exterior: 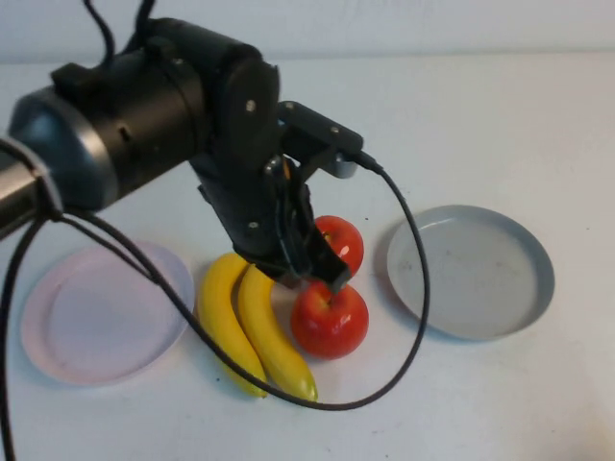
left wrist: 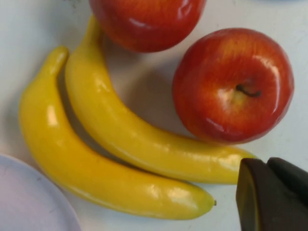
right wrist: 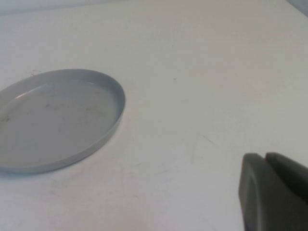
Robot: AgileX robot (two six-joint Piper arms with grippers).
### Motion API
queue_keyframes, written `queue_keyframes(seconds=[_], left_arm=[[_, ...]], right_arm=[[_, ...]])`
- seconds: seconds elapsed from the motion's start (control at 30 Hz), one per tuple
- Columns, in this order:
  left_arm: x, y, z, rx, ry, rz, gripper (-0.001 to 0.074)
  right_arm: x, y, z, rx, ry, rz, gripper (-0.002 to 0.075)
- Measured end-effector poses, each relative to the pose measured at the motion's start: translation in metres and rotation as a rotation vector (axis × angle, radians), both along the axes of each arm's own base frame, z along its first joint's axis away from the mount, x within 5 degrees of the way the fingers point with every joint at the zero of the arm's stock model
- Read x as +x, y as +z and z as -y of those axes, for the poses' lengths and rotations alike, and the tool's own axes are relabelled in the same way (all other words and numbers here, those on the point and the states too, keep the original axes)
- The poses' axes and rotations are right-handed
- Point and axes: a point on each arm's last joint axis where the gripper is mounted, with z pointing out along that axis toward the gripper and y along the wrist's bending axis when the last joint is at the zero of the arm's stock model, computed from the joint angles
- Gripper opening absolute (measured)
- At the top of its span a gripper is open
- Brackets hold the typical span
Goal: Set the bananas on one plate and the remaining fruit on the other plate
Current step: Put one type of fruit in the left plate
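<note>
Just below my left pincer [exterior: 325, 271] lie the fruit, all four bunched together on the bare table [exterior: 461, 115]: two bananas [exterior: 252, 327] side by side, their long axes running from near my wrist out toward the front edge, and two apples [exterior: 330, 320] on their other flank. My left pincer is closed with nothing in it, hanging over the nearer apple and right beside the inner banana. The pink plate [exterior: 101, 317] sits empty just past the outer banana; the grey-blue plate [exterior: 476, 272] sits empty beyond the apples. My right pincer [right wrist: 274, 192] is closed and empty too, off to the side near the grey-blue plate, well apart from the fruit. So my left arm is nearer; I judge I must open and turn across a banana's length to grasp it.
</note>
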Motion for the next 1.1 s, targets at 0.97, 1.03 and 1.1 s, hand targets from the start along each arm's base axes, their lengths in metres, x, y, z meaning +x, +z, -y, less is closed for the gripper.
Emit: queue_keyframes(seconds=[0.97, 1.03, 1.1], left_arm=[[0.025, -0.063, 0.04, -0.044, 0.119, -0.07, 0.0668], [0.027, -0.066, 0.041, -0.044, 0.122, -0.072, 0.0668], [0.028, -0.071, 0.042, -0.038, 0.123, -0.077, 0.0668]], right_arm=[[0.0, 0.0, 0.0, 0.0, 0.0, 0.0, -0.0017], [0.0, 0.0, 0.0, 0.0, 0.0, 0.0, -0.0017], [0.0, 0.0, 0.0, 0.0, 0.0, 0.0, -0.0017]])
